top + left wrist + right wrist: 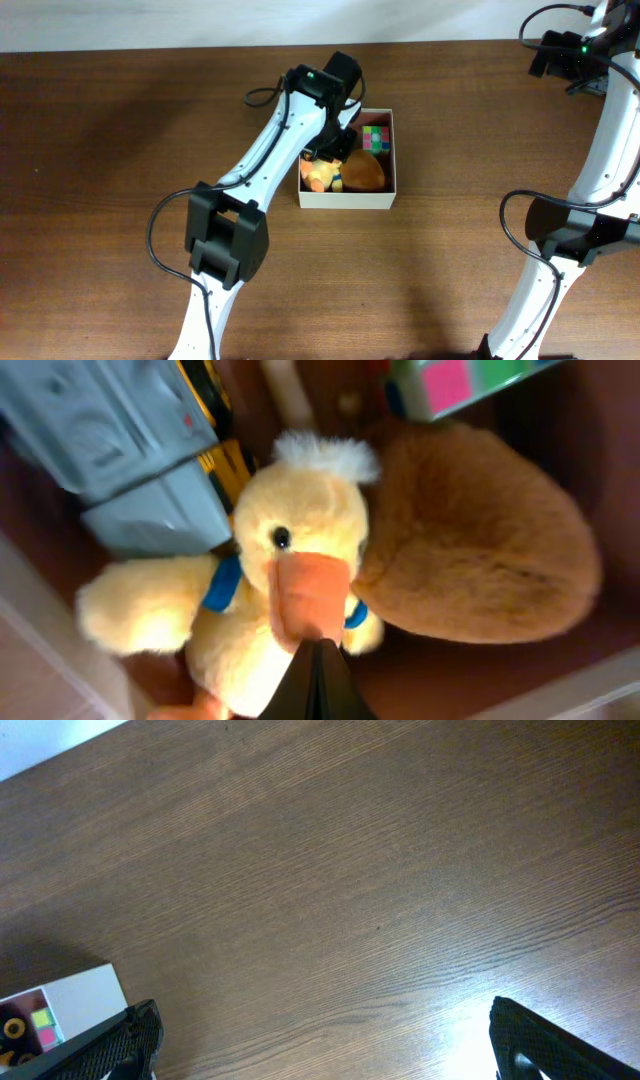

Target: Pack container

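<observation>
- While the left gripper (318,665) was low inside the container (345,199), its jaws were seen pressed together with nothing held, tips at the beak of the duck plush (270,580).
- Step was judged as settling the duck. A light downward press was advised, then a straight lift clear of the walls so no toy would be dragged out.
- Container was located mid-table, under the left wrist.
- Contents noted: duck in the middle, brown plush (480,550) touching it, grey-and-yellow toy (130,450) beside it, colour cube (470,380) by the far wall.
- Right gripper (320,1025) was spread wide over the bare table (380,870), well apart from the container.
</observation>
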Tool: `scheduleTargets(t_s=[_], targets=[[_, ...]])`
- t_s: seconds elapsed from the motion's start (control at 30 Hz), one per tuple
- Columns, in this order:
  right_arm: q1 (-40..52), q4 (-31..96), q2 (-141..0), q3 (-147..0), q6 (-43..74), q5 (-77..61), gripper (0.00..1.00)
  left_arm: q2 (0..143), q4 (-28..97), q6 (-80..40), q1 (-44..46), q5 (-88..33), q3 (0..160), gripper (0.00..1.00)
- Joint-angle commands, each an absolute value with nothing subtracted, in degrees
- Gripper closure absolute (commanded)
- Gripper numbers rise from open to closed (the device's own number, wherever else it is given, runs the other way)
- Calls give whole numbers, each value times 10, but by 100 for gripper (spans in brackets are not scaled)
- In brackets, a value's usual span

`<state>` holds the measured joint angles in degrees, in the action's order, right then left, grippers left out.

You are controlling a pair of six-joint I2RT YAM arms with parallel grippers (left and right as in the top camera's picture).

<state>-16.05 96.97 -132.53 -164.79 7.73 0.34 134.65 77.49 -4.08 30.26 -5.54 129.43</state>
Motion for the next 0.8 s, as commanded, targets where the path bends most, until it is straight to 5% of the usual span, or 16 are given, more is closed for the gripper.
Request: scheduleTargets(t_s=[0.0,0.2,0.6,0.67,0.7,0.77], targets=[[-161,973,-1325,-1652,83,1,1,1351,802,-30,302,-51,1358,98],[-161,973,-1325,-1652,83,1,1,1348,837,-30,301,-46,1425,97],[-161,973,-1325,-1652,83,1,1,1322,913,-107,211,-48,1503,62],[-161,973,-1325,-1652,83,1,1,1310,917,-123,193,-50,1503,50],[-161,973,-1325,-1652,83,1,1,1305,919,-128,185,-50,1503,7],[-161,973,-1325,-1652,83,1,1,1293,926,-152,163,-49,1503,1]])
